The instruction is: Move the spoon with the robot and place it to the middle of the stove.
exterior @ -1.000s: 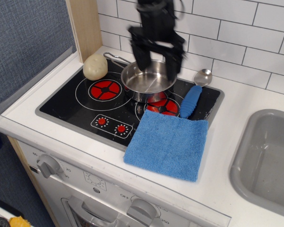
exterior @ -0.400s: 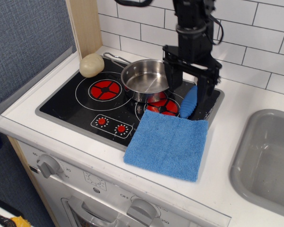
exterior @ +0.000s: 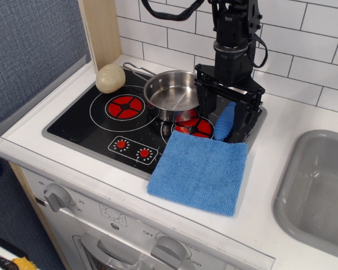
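Observation:
The spoon's bright-blue ribbed handle [exterior: 224, 121] lies at the right edge of the black stove [exterior: 90, 121], just behind the blue cloth; its silver bowl is hidden behind the arm. My black gripper [exterior: 225, 125] is lowered over the handle, open, with one finger [exterior: 205, 109] on its left and the other on its right. The fingers straddle the handle; I see no squeeze on it.
A steel pan [exterior: 172, 97] sits on the right burner, close to the gripper's left finger. A cream ball [exterior: 110, 78] rests at the stove's back left. A blue cloth [exterior: 200, 171] covers the stove's front right. A grey sink [exterior: 321, 185] is at the right.
The arm moved right from above the pan to over the spoon, then dropped lower, so its open fingers now straddle the blue handle. The spoon has not moved.

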`<action>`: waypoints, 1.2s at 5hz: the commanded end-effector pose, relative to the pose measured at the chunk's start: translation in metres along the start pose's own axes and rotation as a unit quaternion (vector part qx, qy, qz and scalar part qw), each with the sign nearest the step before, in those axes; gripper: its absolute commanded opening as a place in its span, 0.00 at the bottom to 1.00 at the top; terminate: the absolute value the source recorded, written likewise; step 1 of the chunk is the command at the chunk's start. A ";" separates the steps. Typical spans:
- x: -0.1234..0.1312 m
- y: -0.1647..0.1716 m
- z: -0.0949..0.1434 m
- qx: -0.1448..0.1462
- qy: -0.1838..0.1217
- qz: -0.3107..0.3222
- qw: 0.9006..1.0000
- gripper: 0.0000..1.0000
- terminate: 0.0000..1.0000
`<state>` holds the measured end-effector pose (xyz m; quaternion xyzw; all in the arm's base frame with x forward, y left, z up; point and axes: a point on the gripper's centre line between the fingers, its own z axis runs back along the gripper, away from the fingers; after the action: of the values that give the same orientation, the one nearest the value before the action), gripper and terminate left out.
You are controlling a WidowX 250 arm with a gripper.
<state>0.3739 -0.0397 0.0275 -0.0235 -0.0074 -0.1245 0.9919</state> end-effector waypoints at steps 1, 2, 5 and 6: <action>0.009 0.000 0.009 0.007 -0.020 0.018 1.000 1.00 0.00; 0.008 -0.003 -0.001 0.014 -0.003 0.019 1.000 1.00 0.00; 0.003 -0.013 -0.004 0.024 0.008 0.003 1.000 0.00 0.00; 0.013 -0.016 0.023 0.016 -0.027 0.002 0.999 0.00 0.00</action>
<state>0.3757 -0.0526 0.0154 -0.0139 0.0116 -0.1151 0.9932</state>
